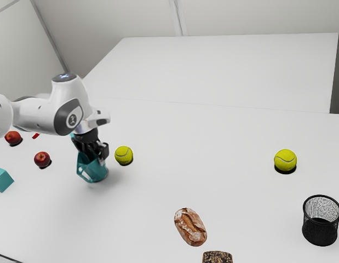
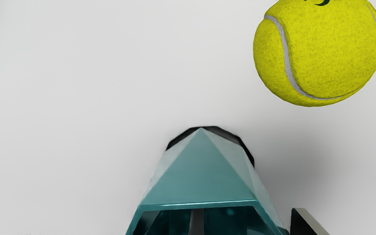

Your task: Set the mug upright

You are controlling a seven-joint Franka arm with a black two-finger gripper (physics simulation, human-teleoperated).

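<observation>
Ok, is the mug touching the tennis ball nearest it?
Apart: the wrist view shows a strip of bare table between the mug and that tennis ball.

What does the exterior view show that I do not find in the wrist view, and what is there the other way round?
Exterior view: the white arm, two red fruits, the farther tennis ball, the bread, the seeded roll and the mesh cup.
Wrist view: dark print on the nearer ball, and the mug's dark inside.
Both: the teal mug, the nearer tennis ball, part of the claw.
</observation>
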